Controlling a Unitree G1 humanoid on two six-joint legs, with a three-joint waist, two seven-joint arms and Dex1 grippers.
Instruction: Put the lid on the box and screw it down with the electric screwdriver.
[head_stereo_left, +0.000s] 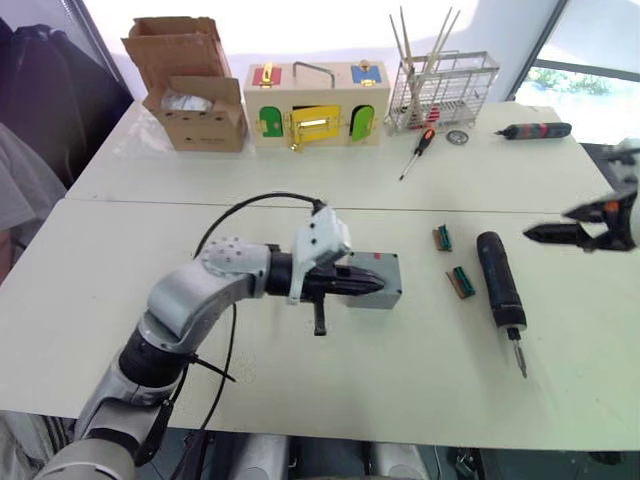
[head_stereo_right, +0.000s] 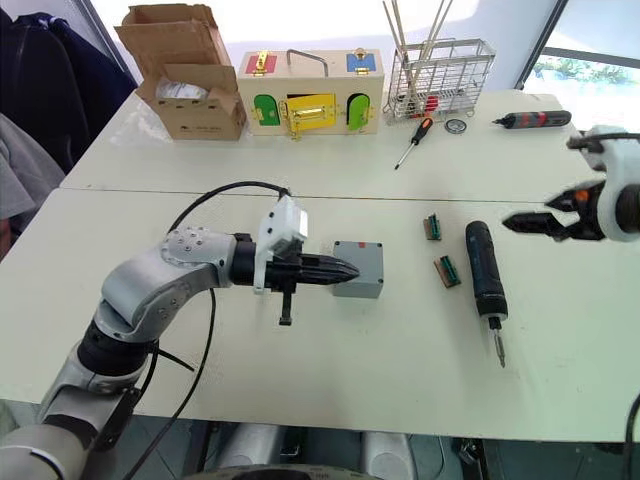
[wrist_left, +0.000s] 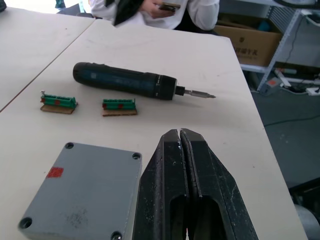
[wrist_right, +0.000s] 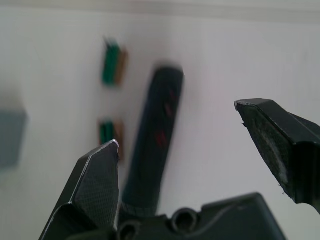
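Progress: lid appears seated on box; no screwing begun, by my reading.
Left gripper (head_stereo_right: 345, 270): black fingers pressed together, nothing between them; tips hover beside the grey enclosure, above the table.
Box (head_stereo_left: 392, 292): grey, square, standing on the white table (head_stereo_left: 330, 390) near the middle; only its side wall shows beneath the cover.
Lid (wrist_left: 85, 187): flat grey cover flush on the box, screw holes at all four corners, a small red mark near one edge. Whether screws already sit in those holes is too small to tell.
Terminal blocks (wrist_left: 119, 105): two small green pieces on brown bases, lying between the box and the power tool; apart from both.
Electric screwdriver (head_stereo_left: 499, 280): dark cylinder lying flat on the table, right of the green pieces, metal bit pointing toward the near edge; nothing touches it.
Right gripper (wrist_right: 195, 150): fingers spread wide, empty, hanging above the table to the right of the electric screwdriver and apart from it; the wrist view looks down past the tips at the tool's body.
Done, as judged: cover placed.
Left, as judged: pick up the tool, set its bit into each corner hole, drive four screws.
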